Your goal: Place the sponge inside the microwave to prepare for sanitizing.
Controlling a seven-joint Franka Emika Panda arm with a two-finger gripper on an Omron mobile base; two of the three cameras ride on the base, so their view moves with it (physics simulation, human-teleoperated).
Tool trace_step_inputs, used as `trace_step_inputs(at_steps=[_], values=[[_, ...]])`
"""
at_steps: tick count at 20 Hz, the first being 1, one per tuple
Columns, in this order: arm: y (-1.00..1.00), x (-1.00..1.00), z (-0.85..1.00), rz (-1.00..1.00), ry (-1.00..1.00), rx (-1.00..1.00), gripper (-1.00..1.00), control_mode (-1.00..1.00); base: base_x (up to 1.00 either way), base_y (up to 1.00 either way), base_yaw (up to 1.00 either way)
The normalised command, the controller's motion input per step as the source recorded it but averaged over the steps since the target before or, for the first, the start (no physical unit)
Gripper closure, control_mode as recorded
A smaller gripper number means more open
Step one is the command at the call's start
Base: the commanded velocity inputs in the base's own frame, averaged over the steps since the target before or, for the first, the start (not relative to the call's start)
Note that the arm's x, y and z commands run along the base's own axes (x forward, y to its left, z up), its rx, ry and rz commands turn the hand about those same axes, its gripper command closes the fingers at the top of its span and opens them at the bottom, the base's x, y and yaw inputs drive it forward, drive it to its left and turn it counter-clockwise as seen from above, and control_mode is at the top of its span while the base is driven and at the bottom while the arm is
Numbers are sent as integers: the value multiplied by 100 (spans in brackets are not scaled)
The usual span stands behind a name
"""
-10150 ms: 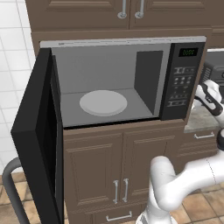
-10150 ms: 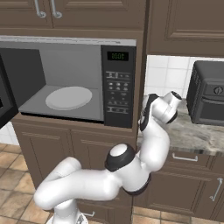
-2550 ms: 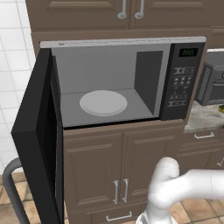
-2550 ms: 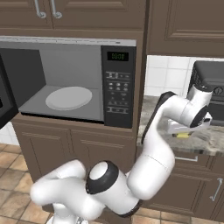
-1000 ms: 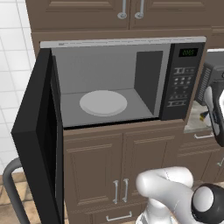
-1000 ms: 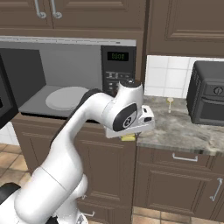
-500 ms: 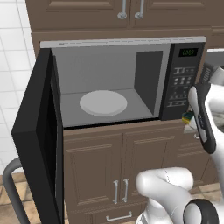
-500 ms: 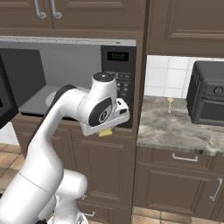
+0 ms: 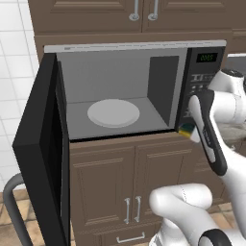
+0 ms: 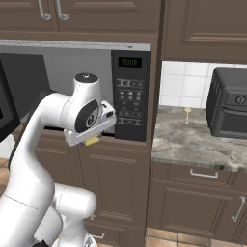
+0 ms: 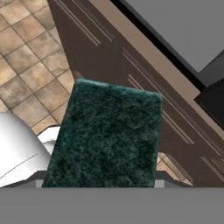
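One sponge [image 11: 105, 135] is clamped in the tool [image 9: 188, 129], jaws parted to the block's width; its dark green scouring face fills the hand view, and a yellow edge [image 10: 91, 141] shows under the hand. It hangs in the air in front of the cabinet, just outside the lower right corner of the cavity. One microwave [image 9: 202, 77], door [image 9: 41, 153] swung fully open to the left, one white turntable [image 9: 113, 113] inside, bare. One dark toaster oven [image 10: 231, 108] stands on the tabletop [image 10: 193, 140] to the right.
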Motion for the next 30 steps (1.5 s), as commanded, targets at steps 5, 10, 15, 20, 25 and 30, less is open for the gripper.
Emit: trace_step_inputs(at_steps=[5,10,15,20,25,30], values=[[59,0,10,13,2,0,100,-100,0,0,0],[47,-3,18,1,0,2,100,-100,0,0,0],[40,-2,22,-4,-1,13,100,-100,0,0,0],[33,0,19,-10,-3,14,100,-100,0,0,0],[31,0,3,-17,-8,6,100,-100,0,0,0],[31,0,0,-25,-20,0,100,-100,0,0,0]])
